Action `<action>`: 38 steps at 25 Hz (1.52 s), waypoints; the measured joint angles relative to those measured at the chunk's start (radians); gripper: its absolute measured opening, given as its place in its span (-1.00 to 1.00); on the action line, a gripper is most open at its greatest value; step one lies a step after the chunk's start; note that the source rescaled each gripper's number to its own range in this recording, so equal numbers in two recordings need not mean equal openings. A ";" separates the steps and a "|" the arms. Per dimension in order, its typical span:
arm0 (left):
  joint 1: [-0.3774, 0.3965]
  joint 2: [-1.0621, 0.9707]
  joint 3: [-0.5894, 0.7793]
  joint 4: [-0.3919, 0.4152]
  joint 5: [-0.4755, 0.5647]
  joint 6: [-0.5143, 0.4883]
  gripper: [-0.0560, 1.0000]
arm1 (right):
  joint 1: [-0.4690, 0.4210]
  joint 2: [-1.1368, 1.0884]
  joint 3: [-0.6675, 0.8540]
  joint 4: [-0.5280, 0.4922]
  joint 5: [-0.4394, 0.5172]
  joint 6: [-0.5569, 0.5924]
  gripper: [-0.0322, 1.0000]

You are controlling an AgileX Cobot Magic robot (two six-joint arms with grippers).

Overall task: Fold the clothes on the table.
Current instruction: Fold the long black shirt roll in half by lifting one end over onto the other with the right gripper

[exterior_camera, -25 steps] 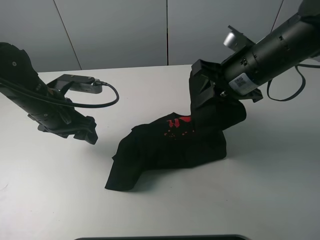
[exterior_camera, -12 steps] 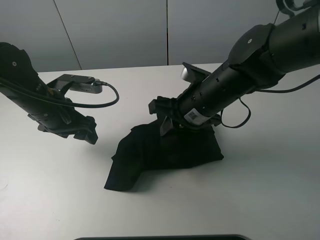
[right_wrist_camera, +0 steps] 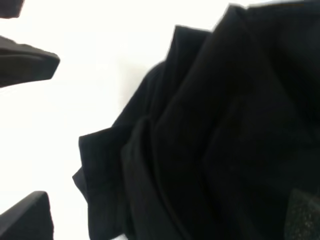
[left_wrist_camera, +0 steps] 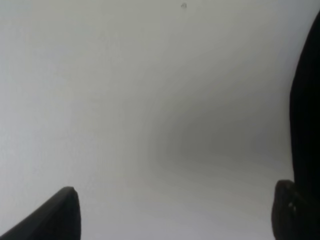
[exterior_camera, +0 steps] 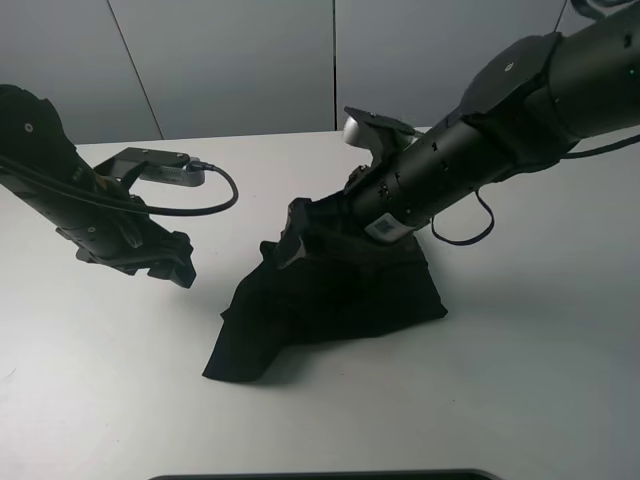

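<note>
Logging hazards first: what can go wrong from here? (K.)

Largest item down. The surface (exterior_camera: 520, 400), bare on all sides of the T-shirt (exterior_camera: 340, 300), looks smooth. My judgement is that a sideways tug would slide the whole garment instead of spreading it. The right arm (exterior_camera: 470, 150) reaches across the T-shirt's far side, so a low sweep could rumple it more. The right end effector (exterior_camera: 292, 238) sits at the T-shirt's raised far edge, released, fingers wide apart with cloth below them. Closing there would likely pinch several layers at once. (M.)

And the left end effector (exterior_camera: 178, 268)? (K.)

Released too, grasping nothing, well apart from the T-shirt over bare surface. Little risk, little help. (M.)

State of the garment? (K.)

Not folded, not flat. One bunched black heap resting on the surface, highest beneath the right arm, lower toward the near side. A loose flap (exterior_camera: 240, 360), perhaps a sleeve, trails out from the T-shirt's near corner. Right wrist view: soft overlapping folds and a hem edge. No print shows; cannot tell which face is up. (M.)
</note>
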 joint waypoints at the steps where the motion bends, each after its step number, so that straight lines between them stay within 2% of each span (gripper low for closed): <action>1: 0.000 0.000 0.000 0.000 0.000 0.000 0.98 | 0.000 -0.027 0.000 -0.047 -0.008 0.017 1.00; 3: 0.000 0.000 0.000 0.000 0.000 0.000 0.98 | 0.000 -0.082 0.000 -0.178 -0.019 0.083 1.00; 4: 0.000 0.000 0.000 0.000 0.000 0.000 0.98 | 0.000 -0.113 0.000 -0.277 -0.019 0.142 1.00; 6: 0.000 0.000 0.000 0.000 0.000 0.000 0.98 | 0.000 -0.164 0.000 -0.503 -0.012 0.289 1.00; 9: 0.000 0.000 0.000 0.000 0.000 -0.002 0.98 | 0.000 -0.197 0.000 -0.914 0.030 0.588 1.00; 11: 0.000 0.000 0.000 0.000 0.000 -0.002 0.98 | 0.000 -0.195 0.009 -1.126 0.039 0.766 1.00; 13: 0.000 0.000 0.000 0.000 0.000 -0.002 0.98 | 0.000 -0.176 0.024 -1.287 0.029 0.923 1.00; 14: 0.000 0.000 0.000 -0.002 0.000 -0.002 0.98 | 0.000 -0.162 0.028 -1.327 0.021 0.981 1.00; 16: 0.000 0.000 0.000 -0.002 0.000 -0.002 0.98 | 0.000 -0.110 0.030 -1.374 0.008 1.039 1.00; 20: 0.000 0.000 0.000 -0.002 0.006 -0.002 0.98 | 0.000 -0.004 0.035 -1.378 -0.007 1.065 1.00; 24: 0.000 0.000 0.000 -0.002 0.006 -0.002 0.98 | 0.049 0.014 0.036 -1.359 -0.110 1.069 1.00; 31: 0.000 0.000 0.000 -0.002 0.006 -0.002 0.98 | 0.205 0.096 0.027 -1.291 -0.266 1.107 1.00; 35: 0.000 0.000 0.000 -0.002 0.009 -0.002 0.98 | 0.276 0.120 -0.008 -1.201 -0.435 1.132 1.00; 38: 0.000 0.000 0.000 -0.002 0.017 -0.002 0.98 | 0.285 0.120 -0.037 -1.195 -0.427 1.125 1.00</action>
